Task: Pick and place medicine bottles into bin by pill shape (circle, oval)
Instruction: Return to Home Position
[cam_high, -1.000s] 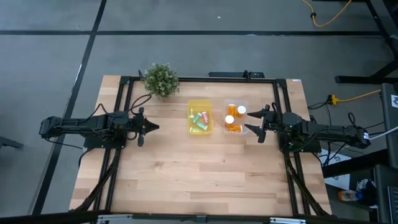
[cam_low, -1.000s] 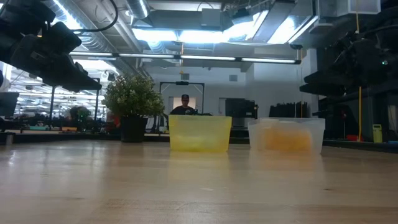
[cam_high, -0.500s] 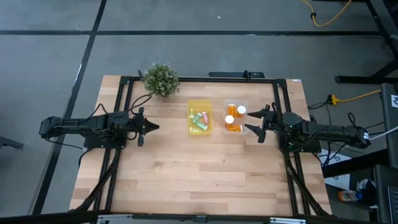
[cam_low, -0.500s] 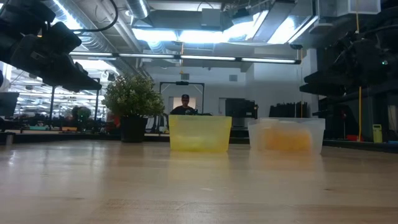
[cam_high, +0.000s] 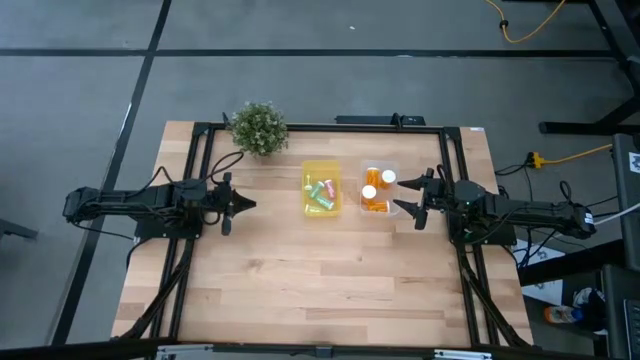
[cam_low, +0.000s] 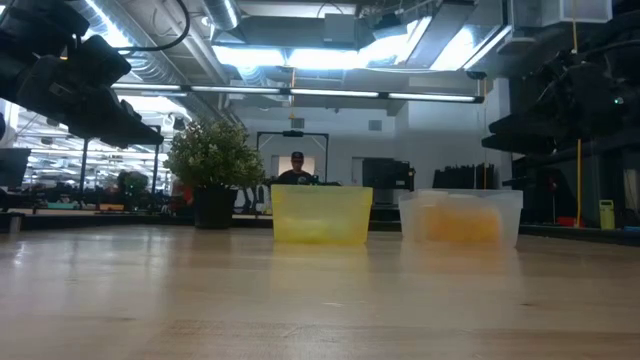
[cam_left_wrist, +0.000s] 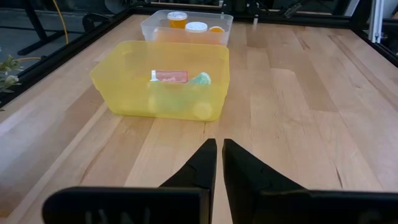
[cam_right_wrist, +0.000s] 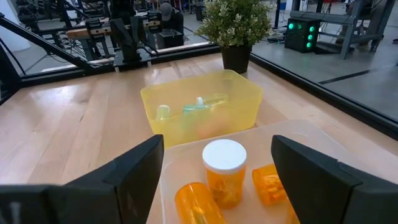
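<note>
Sorting looks done; pastel vials (cam_high: 322, 195) in the yellow bin (cam_high: 321, 163), orange bottles (cam_high: 377, 206) in the clear bin (cam_high: 380, 164) beside it; left end effector (cam_high: 250, 205) pressed together, right end effector (cam_high: 400, 195) spread, flanking them; next, I'd say, retract home.

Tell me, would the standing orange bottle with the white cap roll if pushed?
Probably it would tip first: the orange bottle stands upright, tall and narrow. Once down, its round body would likely roll, but the clear bin should stop it.
</note>
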